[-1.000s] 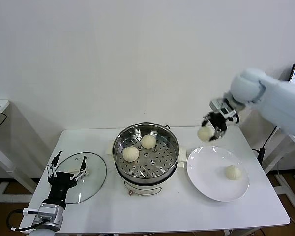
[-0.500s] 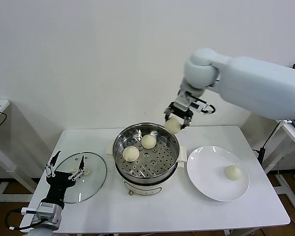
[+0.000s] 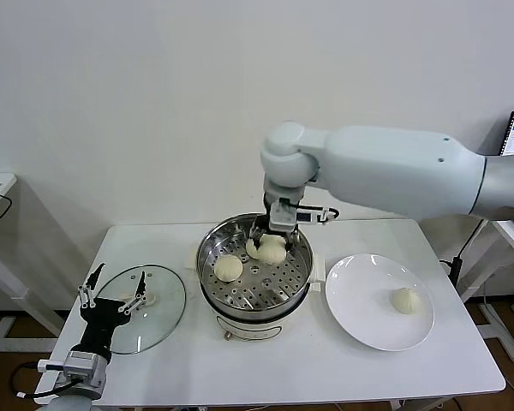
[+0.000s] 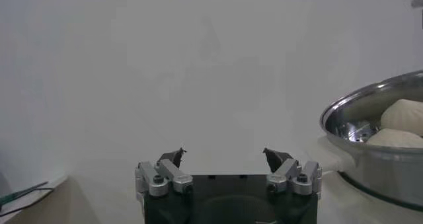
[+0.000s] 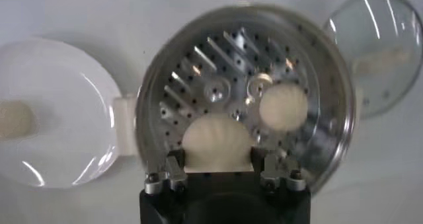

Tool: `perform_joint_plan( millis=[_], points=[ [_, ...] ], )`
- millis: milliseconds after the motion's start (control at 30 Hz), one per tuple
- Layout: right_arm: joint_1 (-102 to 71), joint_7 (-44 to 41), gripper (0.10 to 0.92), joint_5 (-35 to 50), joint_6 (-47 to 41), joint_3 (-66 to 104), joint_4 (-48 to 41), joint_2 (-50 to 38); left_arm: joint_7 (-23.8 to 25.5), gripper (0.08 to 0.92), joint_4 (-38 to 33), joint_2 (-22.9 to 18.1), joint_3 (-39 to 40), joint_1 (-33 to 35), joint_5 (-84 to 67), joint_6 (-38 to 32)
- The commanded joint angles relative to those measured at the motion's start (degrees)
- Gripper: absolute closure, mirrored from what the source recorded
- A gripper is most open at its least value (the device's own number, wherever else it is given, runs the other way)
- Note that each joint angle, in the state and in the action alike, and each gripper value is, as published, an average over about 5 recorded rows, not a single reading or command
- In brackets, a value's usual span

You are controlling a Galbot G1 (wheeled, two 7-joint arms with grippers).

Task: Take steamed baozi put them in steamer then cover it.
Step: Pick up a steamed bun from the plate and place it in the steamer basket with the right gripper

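My right gripper (image 3: 271, 246) hangs above the steamer (image 3: 255, 311), shut on a cream-white baozi (image 3: 275, 252) well above the perforated tray. In the right wrist view that baozi (image 5: 218, 139) sits between the gripper's (image 5: 217, 156) two fingers. A second baozi (image 3: 229, 267) lies on the tray at the left, and a third (image 3: 254, 247) shows partly beside the held one. One more baozi (image 3: 406, 300) lies on the white plate (image 3: 364, 312). My left gripper (image 3: 116, 289) is parked open at the table's front left, over the glass lid (image 3: 154, 312).
The table (image 3: 240, 368) has bare room along its front edge. The glass lid (image 5: 383, 43) lies left of the steamer, the plate (image 5: 66, 100) right of it. From the left wrist, the open gripper (image 4: 225, 154) faces the wall, with the steamer (image 4: 370, 116) off to one side.
My right arm carried the baozi from above the plate leftward over the steamer's rim and held it over the pot. The left arm stayed still.
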Motion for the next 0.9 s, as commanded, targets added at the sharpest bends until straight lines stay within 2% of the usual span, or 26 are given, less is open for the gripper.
perform_joint_plan(
  millis=[33,900],
  points=[
    [-1.4,0.5,0.381,-0.6,3.1,-1.4,1.2,3.3,0.0,0.177,0.4,0.0,0.1,-0.3,0.0,0.0],
    [-9.6,-1.3,0.381,-5.2,1.9,-0.6,-2.7,7.3,0.1,0.177,0.8,0.4,-1.0,-0.2,-0.3,-0.1]
  ],
)
